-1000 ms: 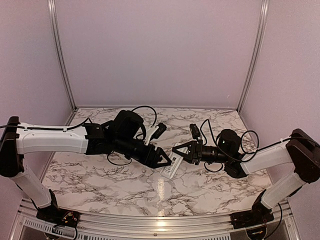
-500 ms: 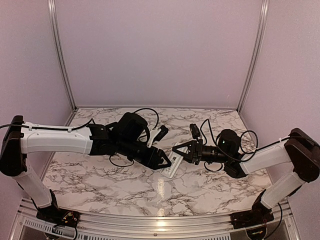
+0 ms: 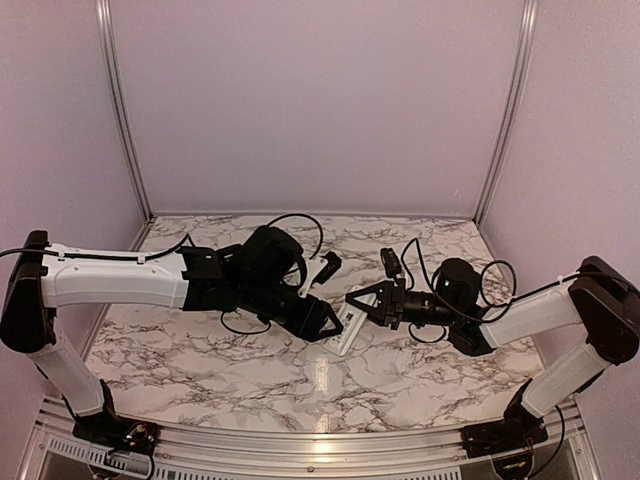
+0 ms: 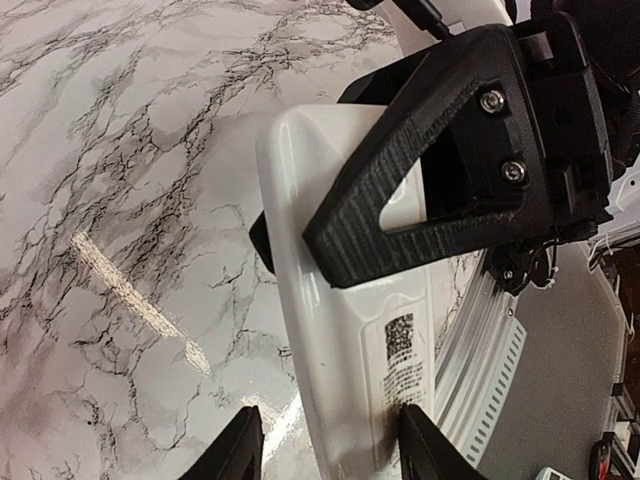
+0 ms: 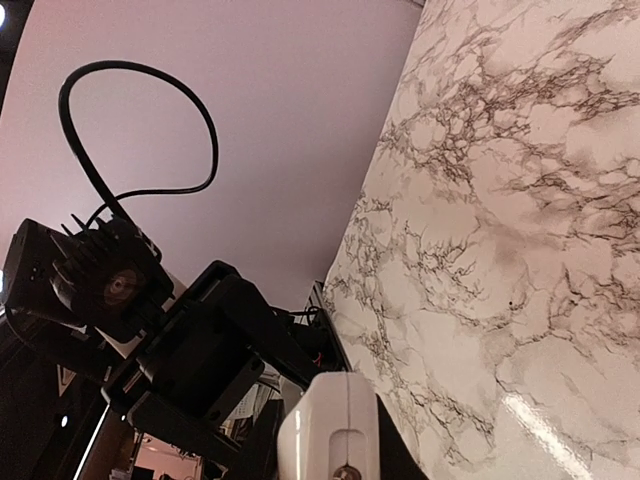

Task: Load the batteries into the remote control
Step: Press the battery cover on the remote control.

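— Overhead?
— The right pincer [image 3: 352, 301] clamps a small white rectangular plastic remote control [image 3: 344, 338] over the grey-veined white marble counter [image 3: 200, 365]; the left pincer [image 3: 328, 322] meets its other end.
— Left wrist?
— Its fingertips [image 4: 236, 452] straddle the labelled end, jaws open.
— Right wrist?
— White remote control [image 5: 330, 430] tip between its shut jaws.

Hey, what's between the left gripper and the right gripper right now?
The remote control. The right gripper clamps one end, and the left gripper straddles the other with its jaws open. The left wrist view shows it best.
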### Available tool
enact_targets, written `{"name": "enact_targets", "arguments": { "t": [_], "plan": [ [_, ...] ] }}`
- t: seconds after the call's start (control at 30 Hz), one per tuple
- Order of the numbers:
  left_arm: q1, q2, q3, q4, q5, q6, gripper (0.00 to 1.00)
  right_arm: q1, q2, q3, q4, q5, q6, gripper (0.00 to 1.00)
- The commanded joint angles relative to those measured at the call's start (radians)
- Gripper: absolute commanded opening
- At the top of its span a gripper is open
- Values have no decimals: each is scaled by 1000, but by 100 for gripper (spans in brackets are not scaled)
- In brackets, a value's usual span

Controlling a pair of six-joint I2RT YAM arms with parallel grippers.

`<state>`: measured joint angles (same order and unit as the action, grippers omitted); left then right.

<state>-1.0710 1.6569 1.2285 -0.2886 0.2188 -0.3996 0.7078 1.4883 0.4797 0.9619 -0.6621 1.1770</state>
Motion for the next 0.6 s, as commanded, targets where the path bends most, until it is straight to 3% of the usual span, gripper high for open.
{"name": "enact_targets", "arguments": {
  "t": [0.0,0.57],
  "plan": [
    [-14,43,-7,-139,-94,58,48,-5,-33,42,72,-36,20,0],
    [-77,89,18,-266,-204,130,48,-24,-48,60,35,-42,10,0]
  ]
}}
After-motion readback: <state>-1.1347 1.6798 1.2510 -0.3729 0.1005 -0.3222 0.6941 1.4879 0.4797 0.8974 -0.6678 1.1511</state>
